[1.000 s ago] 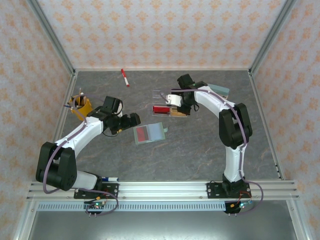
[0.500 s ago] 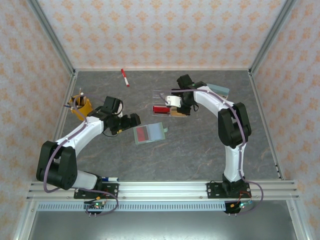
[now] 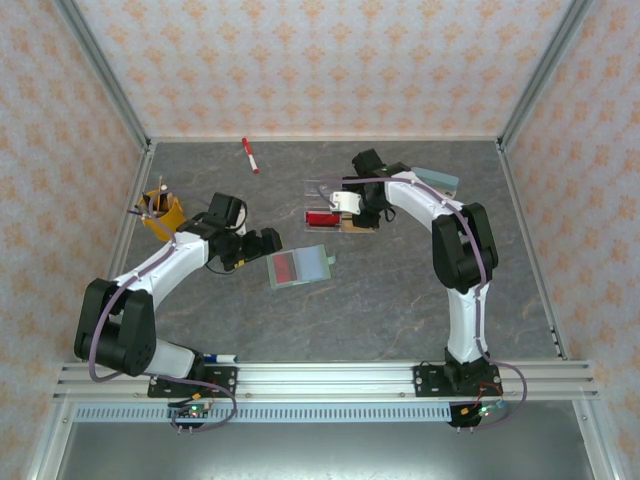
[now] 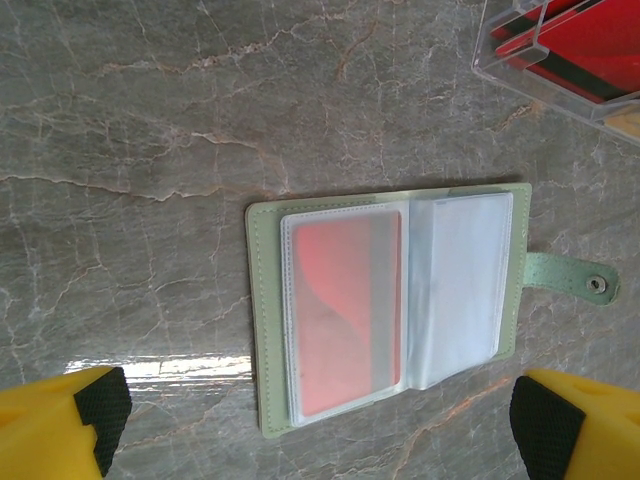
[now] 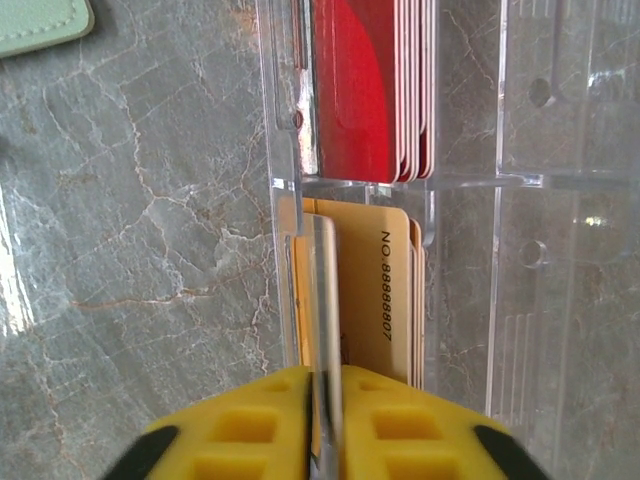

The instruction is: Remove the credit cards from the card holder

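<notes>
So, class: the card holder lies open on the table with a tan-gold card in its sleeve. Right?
No. The left wrist view shows a red card in the sleeve, not tan-gold; the card holder does lie open on the table.

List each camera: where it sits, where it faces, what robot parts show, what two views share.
Top external: high behind the bases, looking down on the table; left arm, right arm whole.
Left wrist: on the left arm, looking down at the open card holder; left fingers in the lower corners.
Right wrist: on the right arm, looking down into the clear tray; right fingers at the bottom.
Shared: card holder and tray, in both wrist views.
</notes>
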Available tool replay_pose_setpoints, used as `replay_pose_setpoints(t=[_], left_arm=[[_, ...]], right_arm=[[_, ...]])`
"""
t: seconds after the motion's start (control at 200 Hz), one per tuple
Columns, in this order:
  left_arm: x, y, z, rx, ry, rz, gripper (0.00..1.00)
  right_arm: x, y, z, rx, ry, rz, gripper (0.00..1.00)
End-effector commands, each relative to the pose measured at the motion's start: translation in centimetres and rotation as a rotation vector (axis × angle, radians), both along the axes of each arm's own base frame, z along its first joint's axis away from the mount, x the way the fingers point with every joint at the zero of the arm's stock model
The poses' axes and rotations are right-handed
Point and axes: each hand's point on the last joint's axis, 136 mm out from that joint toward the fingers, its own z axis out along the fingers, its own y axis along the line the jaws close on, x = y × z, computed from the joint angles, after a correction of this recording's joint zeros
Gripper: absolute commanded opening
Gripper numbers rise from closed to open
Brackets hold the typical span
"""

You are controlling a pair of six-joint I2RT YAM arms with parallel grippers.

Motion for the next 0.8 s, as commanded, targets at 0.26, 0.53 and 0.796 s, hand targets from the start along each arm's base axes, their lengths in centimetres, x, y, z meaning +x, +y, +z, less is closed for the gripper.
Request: replay_pose_setpoints(t=[0.26, 0.53, 0.796], left_arm=[[0.6, -0.2, 0.4, -0.016, -0.004, -0.003, 1.00], [0.4, 0.1, 0.3, -0.011, -0.007, 0.010, 1.00], [-0.3, -0.3, -0.4, -0.072, -0.008, 0.064, 1.00]], right_arm=[[1.3, -0.4, 3.9, 0.041, -0.081, -0.053, 0.26], [-0.1, 0.1, 8.3, 0.158, -0.092, -0.134, 0.31], [-2.4, 3.0, 13.0, 0.554, -0.014, -0.386, 0.30]])
